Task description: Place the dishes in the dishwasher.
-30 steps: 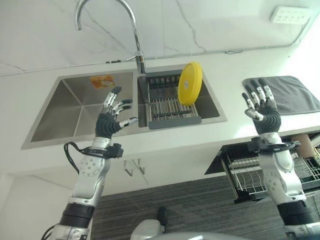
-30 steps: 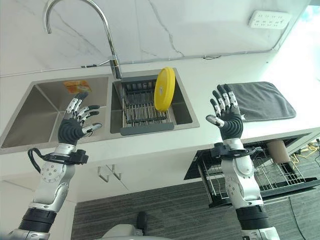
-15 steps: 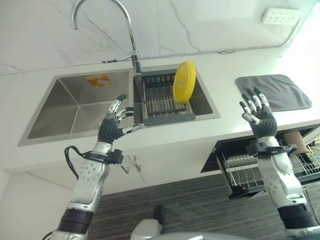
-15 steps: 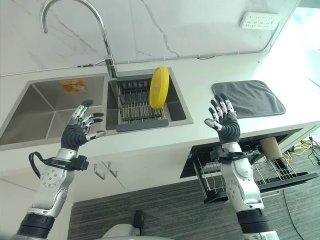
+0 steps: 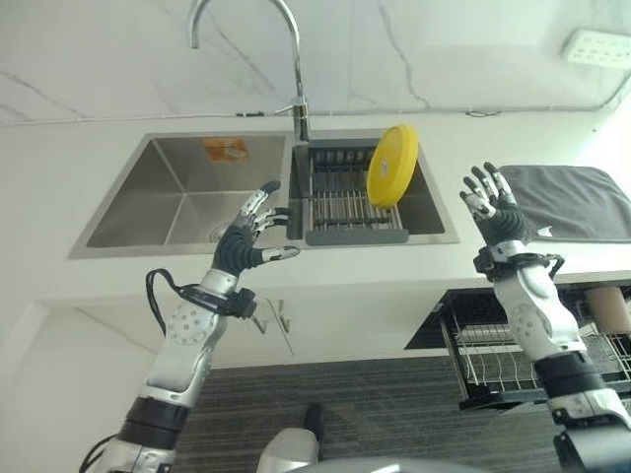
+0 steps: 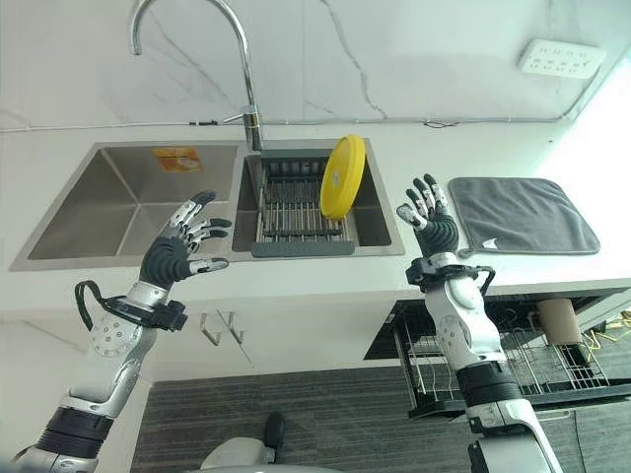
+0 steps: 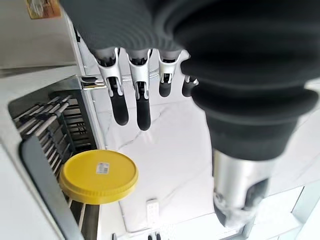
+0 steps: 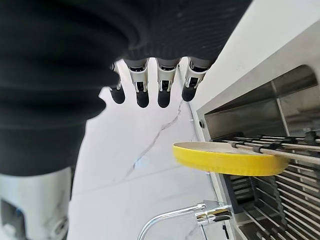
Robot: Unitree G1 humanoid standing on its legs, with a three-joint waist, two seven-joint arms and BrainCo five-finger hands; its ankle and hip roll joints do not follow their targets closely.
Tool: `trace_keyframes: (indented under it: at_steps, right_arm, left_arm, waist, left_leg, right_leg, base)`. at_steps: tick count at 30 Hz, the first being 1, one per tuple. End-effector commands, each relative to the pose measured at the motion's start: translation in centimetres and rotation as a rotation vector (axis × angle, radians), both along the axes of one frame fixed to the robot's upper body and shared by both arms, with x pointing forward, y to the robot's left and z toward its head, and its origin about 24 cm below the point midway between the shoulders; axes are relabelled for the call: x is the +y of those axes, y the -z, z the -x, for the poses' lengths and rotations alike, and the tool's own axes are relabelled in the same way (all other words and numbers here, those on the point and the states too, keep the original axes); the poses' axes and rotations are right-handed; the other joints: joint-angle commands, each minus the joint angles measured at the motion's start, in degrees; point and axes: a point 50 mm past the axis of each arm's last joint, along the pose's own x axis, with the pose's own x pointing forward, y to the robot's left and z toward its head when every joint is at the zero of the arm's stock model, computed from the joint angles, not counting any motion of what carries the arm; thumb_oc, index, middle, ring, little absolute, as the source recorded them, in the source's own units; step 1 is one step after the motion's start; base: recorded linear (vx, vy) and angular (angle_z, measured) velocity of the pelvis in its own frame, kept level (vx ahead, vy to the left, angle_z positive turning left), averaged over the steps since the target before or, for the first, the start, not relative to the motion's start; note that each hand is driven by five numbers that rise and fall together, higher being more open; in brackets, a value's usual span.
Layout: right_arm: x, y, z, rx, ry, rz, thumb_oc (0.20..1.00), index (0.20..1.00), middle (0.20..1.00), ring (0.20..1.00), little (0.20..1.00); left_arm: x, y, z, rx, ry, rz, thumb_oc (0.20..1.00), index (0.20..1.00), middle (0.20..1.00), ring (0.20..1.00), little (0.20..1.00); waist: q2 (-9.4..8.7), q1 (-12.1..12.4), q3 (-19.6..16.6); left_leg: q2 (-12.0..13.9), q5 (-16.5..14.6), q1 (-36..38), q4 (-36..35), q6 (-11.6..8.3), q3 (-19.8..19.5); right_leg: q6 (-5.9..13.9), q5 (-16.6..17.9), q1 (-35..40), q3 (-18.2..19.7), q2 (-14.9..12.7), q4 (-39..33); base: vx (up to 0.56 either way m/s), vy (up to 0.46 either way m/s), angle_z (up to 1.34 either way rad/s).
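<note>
A yellow plate (image 5: 391, 166) stands on edge in the grey dish rack (image 5: 350, 212) set in the right sink basin; it also shows as the plate (image 7: 99, 176) and the plate (image 8: 227, 159) in the wrist views. My left hand (image 5: 242, 248) is raised in front of the sink's front edge, left of the rack, fingers spread and holding nothing. My right hand (image 5: 495, 213) is held up over the counter to the right of the sink, fingers spread, apart from the plate. The dishwasher's lower rack (image 5: 513, 360) is pulled out under the counter at the right.
The left sink basin (image 5: 182, 192) holds an orange label (image 5: 226, 149) at its back. A tall curved tap (image 5: 286, 39) rises behind the sink. A grey mat (image 5: 577, 202) lies on the counter at the right. A wall socket (image 5: 596, 46) sits above it.
The camera has shifted, so the whole scene sits further right. Both hands stay spread and empty; the right hand now stands closer to the sink's right edge.
</note>
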Motion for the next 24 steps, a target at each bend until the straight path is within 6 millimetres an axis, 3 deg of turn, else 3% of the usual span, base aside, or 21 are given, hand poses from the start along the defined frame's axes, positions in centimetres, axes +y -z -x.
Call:
trace_keyframes:
  at_steps: [1,10,16,24]
  right_arm:
    - [-0.7,-3.0,-0.2,-0.109,0.025,0.028,1.000,1.000,1.000,1.000,1.000]
    - [-1.7,-2.1,-0.7,-0.087,0.097,-0.039,1.000,1.000,1.000,1.000,1.000]
    - [-2.5,-1.5,-0.9,-0.070,0.141,-0.079,1.000,1.000,1.000,1.000,1.000]
    - [-3.4,-2.6,-1.6,-0.096,0.196,-0.084,1.000,1.000,1.000,1.000,1.000]
  left_arm:
    - [-0.9,-2.5,-0.1,-0.106,0.074,0.031,1.000,1.000,1.000,1.000,1.000]
    - [-0.9,-3.6,0.0,-0.137,0.141,-0.001,1.000,1.000,1.000,1.000,1.000]
    - [-1.1,-4.2,-0.2,-0.149,0.162,-0.027,1.000,1.000,1.000,1.000,1.000]
    - [-0.9,-4.9,-0.3,-0.168,0.172,-0.048,1.000,1.000,1.000,1.000,1.000]
  waist:
    - [0.69,1.22,-3.78]
    - [1.16,3.05,-2.03]
    - [1.46,3.05,-0.89]
    - [1.67,3.35,0.83]
  left_leg:
    - [3.82,-6.14,-2.22,2.80,-4.98,-5.45]
    - [2.89,-5.53,-3.54,2.51,-4.75,-8.18]
    - [2.79,-5.39,-3.97,2.28,-4.70,-7.72]
    - [2.29,-5.43,-5.61,3.12,-4.48,-8.49]
  right_leg:
    - [-1.00,2.94,-3.06,-2.10,1.82,-0.02]
    - [-0.55,3.43,-3.83,-3.65,1.38,-0.02]
    - [-0.30,3.67,-4.35,-4.38,1.00,-0.02]
    - [-0.22,4.12,-5.52,-3.99,0.69,-0.02]
  base:
    - [0.08,-0.020,0.06]
    - [0.07,-0.034,0.15]
    - [0.02,-0.012,0.04]
    - [0.00,-0.030,0.04]
